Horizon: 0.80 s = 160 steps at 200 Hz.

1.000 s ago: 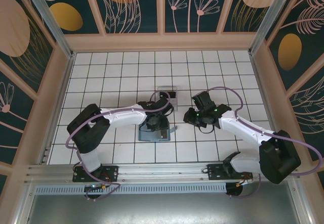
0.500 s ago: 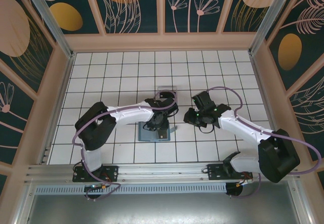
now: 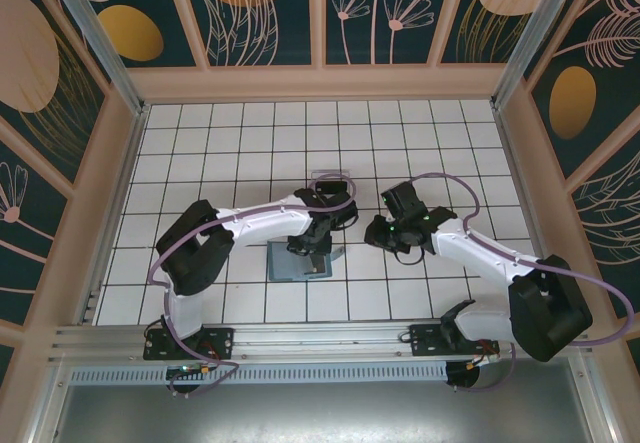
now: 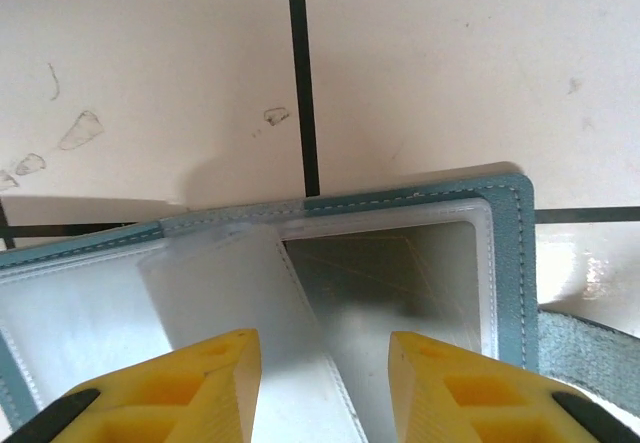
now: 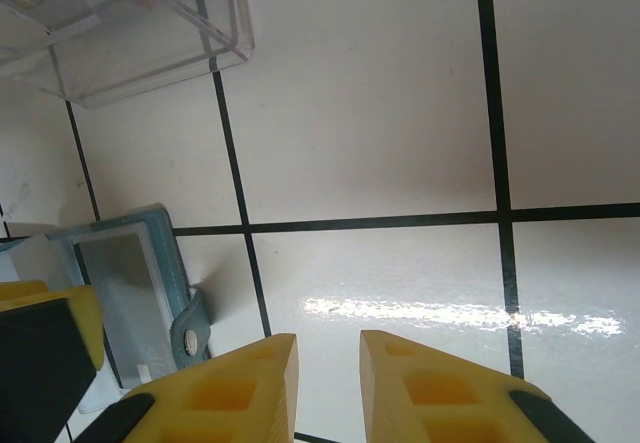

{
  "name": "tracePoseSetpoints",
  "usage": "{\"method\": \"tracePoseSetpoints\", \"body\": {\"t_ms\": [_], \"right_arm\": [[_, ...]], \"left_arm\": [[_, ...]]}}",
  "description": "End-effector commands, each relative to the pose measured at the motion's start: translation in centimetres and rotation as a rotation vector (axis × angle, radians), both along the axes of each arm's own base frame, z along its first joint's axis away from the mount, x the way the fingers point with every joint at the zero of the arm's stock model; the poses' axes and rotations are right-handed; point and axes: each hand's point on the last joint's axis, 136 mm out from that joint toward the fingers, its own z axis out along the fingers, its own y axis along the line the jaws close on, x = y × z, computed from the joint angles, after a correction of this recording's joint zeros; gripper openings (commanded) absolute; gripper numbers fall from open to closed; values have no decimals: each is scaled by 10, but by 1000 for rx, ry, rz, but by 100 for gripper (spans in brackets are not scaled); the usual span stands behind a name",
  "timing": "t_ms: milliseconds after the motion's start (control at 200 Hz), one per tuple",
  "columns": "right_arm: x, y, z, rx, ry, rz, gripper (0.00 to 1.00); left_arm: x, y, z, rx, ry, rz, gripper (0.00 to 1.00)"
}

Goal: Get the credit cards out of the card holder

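The teal card holder [image 3: 288, 264] lies open on the white tiles, its clear pockets facing up [image 4: 515, 263]. A clear plastic flap [image 4: 225, 293] lies slanted across its left pocket, partly over the stitched edge. My left gripper [image 4: 325, 383] hovers right over the holder [image 3: 316, 243], yellow jaws apart, one on each side of the flap's right edge, with nothing pinched. My right gripper [image 5: 328, 383] hangs above bare tile to the right of the holder [image 5: 170, 283], its jaws a narrow gap apart and empty [image 3: 376, 233]. The holder's strap tab [image 5: 190, 338] points toward it.
A clear plastic tray [image 5: 150, 33] [image 3: 330, 175] sits one tile beyond the holder, partly under the left arm. Wooden walls enclose the tiled floor on three sides.
The left arm has swung forward and to the right, covering more of the tray, with its gripper staying over the holder. The right arm has not moved.
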Motion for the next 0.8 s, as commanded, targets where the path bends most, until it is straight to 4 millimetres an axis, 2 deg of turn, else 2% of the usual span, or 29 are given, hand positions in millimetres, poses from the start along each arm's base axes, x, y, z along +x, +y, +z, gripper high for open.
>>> {"method": "tracePoseSetpoints", "body": {"t_ms": [0,330,796], "right_arm": [[-1,-3,-2,6,-7,6,24],[-3,-3,-3,22,-6,0,24],[0,0,1,35,-9,-12,24]], "left_arm": [[-7,13,-4,96,26,-29,39],[-13,19,-8,128,48,-50,40],[-15,47,13,219,15,-61,40]]}}
